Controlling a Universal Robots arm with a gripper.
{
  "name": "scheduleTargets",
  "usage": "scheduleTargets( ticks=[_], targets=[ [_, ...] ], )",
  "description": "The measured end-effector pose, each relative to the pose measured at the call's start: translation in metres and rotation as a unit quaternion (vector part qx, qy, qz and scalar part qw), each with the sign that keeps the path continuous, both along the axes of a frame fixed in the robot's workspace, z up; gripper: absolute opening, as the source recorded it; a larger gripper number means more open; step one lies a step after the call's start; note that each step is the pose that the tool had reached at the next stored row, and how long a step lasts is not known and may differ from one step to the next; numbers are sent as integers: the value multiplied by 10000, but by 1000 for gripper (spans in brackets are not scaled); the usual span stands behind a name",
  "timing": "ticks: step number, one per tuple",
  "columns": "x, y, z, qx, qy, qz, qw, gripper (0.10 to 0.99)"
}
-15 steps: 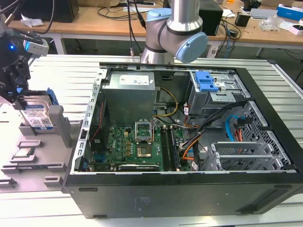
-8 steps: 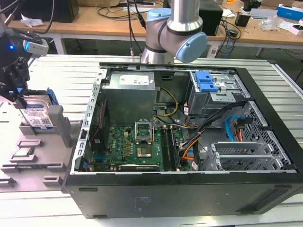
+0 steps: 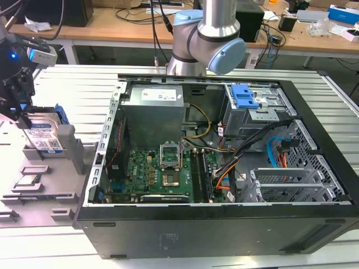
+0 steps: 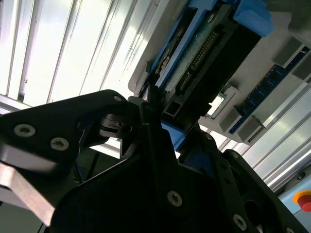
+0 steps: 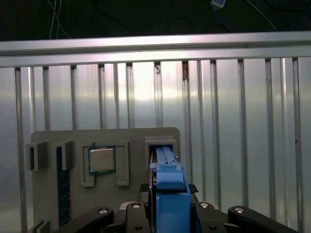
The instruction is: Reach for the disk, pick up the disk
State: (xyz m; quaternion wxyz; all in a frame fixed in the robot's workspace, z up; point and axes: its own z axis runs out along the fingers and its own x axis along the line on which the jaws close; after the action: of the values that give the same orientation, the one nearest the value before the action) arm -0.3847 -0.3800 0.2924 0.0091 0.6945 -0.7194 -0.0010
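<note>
In the exterior view we find the disk (image 3: 44,140) standing on edge in a grey holder (image 3: 68,151), at nine o'clock from the open computer case (image 3: 224,227), on the exterior view's left. The gripper (image 3: 23,119) hangs at the disk's eleven o'clock, its black body reaching down to the disk's upper corner. The arm's base (image 3: 205,33) stands at twelve o'clock from the case. A processor chip (image 3: 28,180) lies in the holder at six o'clock from the disk. Everything rests on a slatted metal table (image 3: 73,84).

In the second wrist view the disk (image 4: 204,53) shows edge-on, with its blue rail (image 4: 252,14) and a row of connector pins visible and the gripper's dark housing close in front of it.

In the first wrist view the blue rail (image 5: 170,191) runs into the middle of the gripper (image 5: 170,216), whose black parts lie on both sides of it. The disk sits in its slot in the holder (image 5: 73,138), beside the processor chip (image 5: 102,160). We cannot tell whether the gripper is clamped on the disk or merely straddles it.
</note>
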Motion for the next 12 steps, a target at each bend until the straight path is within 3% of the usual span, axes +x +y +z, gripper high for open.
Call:
scheduleTargets(
  ticks=[12],
  targets=[
    [-7, 0, 0, 0, 0, 0, 10000, 369]
  ],
)
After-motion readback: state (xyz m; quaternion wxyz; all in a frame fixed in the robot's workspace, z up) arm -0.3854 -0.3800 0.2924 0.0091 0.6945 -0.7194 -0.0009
